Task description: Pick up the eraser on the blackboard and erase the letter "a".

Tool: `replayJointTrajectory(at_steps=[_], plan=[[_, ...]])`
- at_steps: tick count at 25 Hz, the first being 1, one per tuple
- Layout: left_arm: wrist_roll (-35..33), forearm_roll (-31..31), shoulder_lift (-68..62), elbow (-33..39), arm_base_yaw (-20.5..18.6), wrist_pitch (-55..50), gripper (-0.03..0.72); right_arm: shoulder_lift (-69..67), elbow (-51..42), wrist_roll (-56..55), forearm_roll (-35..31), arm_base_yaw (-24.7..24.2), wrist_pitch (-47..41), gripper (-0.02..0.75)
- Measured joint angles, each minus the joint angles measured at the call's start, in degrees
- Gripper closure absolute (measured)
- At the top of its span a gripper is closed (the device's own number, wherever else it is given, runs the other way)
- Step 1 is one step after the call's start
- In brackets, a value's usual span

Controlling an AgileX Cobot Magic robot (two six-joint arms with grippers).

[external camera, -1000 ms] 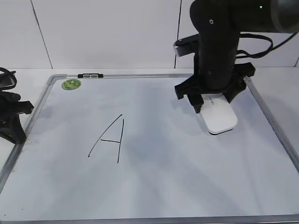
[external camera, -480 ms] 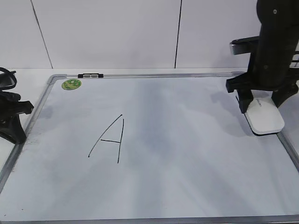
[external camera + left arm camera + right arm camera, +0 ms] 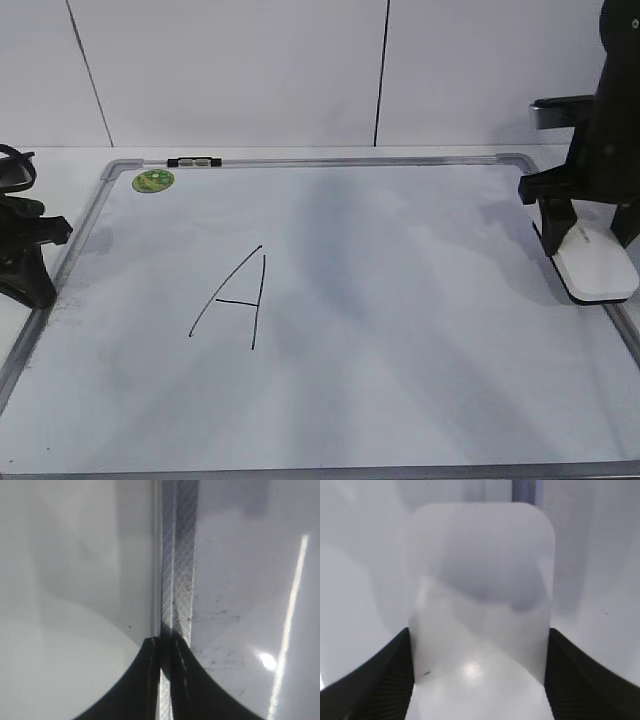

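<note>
The blackboard [image 3: 400, 390] is a white dry-erase board with a grey frame, lying flat. The white eraser [image 3: 598, 268] is held up above it at the right edge, over the frame. My right gripper [image 3: 590, 232] is shut on the eraser, one finger on each long side; in the right wrist view the eraser [image 3: 480, 590] fills the space between the fingers [image 3: 385, 680]. No lowercase "a" shows on the board; only a capital "A" [image 3: 236, 300] is drawn left of centre. My left gripper [image 3: 38, 285] is shut and empty at the board's left frame [image 3: 177, 555].
A round green sticker [image 3: 153, 180] and a small black-and-silver clip [image 3: 194, 161] sit at the board's far left corner. A white wall stands behind the board. The right arm's black body rises above the eraser.
My right gripper has carried the eraser to the right above the board, from the board's right-middle area to its right edge. The left arm has not moved.
</note>
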State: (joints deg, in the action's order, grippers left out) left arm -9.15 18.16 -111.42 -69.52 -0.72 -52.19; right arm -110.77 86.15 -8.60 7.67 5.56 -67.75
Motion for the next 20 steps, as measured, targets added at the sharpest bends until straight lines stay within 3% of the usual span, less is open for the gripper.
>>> replayJointTrajectory(at_steps=[20], plan=[[0.0, 0.1, 0.0, 0.0, 0.0, 0.0, 0.667, -3.9, 0.0, 2.0, -1.7, -0.1, 1.7, 0.2]])
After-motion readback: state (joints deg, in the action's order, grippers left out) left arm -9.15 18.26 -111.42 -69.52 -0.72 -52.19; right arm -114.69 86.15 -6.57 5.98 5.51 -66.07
